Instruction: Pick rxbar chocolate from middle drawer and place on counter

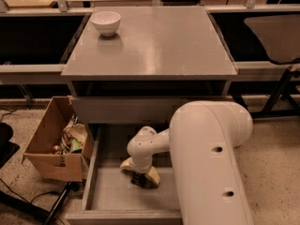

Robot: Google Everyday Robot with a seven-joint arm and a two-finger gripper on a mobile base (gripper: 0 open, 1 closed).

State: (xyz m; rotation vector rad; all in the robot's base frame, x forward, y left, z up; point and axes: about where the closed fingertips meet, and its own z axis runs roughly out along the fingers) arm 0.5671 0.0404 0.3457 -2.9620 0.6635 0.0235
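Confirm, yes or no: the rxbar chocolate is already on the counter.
No: the rxbar chocolate is down in the middle drawer, at the claw; the counter holds only a white bowl.

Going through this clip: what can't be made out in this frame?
All in the camera view:
- The bar: mostly covered by the hand, which sits over it in the drawer. It is not held, and its label is unreadable.
- The drawer's right side: hidden behind the arm.
- The cardboard box: its contents are too small and dim to name.
- The arm's base: cut off by the bottom edge.
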